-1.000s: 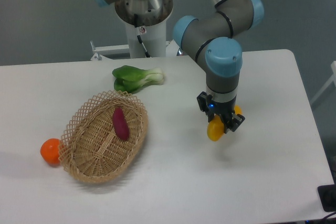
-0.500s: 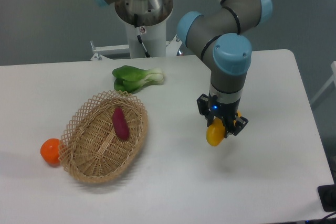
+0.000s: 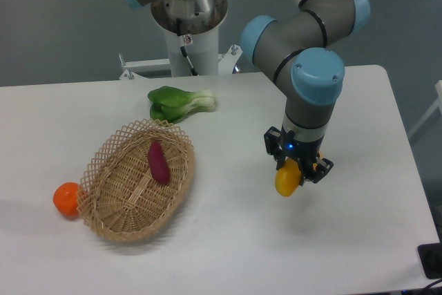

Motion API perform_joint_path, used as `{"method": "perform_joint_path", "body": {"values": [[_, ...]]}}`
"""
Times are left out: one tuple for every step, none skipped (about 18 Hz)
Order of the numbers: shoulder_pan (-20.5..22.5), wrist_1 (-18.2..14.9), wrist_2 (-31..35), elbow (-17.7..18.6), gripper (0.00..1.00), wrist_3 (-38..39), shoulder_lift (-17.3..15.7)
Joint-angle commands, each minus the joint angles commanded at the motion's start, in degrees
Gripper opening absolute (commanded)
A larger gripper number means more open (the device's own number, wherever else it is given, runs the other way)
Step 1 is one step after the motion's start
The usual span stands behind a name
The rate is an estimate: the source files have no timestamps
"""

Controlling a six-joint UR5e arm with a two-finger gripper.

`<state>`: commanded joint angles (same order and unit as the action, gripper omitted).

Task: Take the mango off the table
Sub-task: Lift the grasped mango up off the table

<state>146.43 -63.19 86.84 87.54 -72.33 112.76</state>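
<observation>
- One round, smooth orange fruit is sitting at the far left on the large white, smooth, flat tabletop with rounded corners, touching the outer rim of the basket.
- One oval wicker basket, woven in pale tan cane with an open lattice rim, is lying on the table just right of that fruit.
- One dark purple oblong vegetable, smooth-skinned and tapering at both ends, is resting inside the basket, near its middle.
- One leafy green vegetable, with broad dark green leaves and a pale whitish stem end pointing right, is lying on the table behind the basket, touching its rim.
- One white cylindrical pedestal is standing at the table's far edge, carrying the base of my arm.
- My one arm, built of grey tube sections with glossy light-blue caps at the joints, is reaching down over the right half of the table.
- My one black two-finger gripper is pointing downward, and I am pinching the mango between its fingers.
- One smooth, elongated yellow mango, shading to orange where it shows by my fingers, is hanging in my grip with its rounded yellow end lowest; it appears to be held clear above the table, right of the basket and well apart from it, with a faint shadow on the white surface beneath.
</observation>
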Motion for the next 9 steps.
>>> {"method": "perform_joint_path", "body": {"values": [[0.0,0.0,0.0,0.0,0.57,0.1,0.0],[0.0,0.0,0.1,0.2,0.57,0.1,0.1],[0.0,0.2,0.1,0.2,0.57,0.1,0.1],[0.0,0.2,0.1,0.2,0.57,0.1,0.2],[0.0,0.3,0.1,0.2,0.57,0.1,0.3],[0.0,0.3,0.1,0.3,0.57,0.1,0.3],[0.0,0.3,0.1,0.3,0.57,0.1,0.3],[0.0,0.4,0.1,0.3,0.57,0.1,0.3],[0.0,0.4,0.1,0.3,0.57,0.1,0.3]]}}
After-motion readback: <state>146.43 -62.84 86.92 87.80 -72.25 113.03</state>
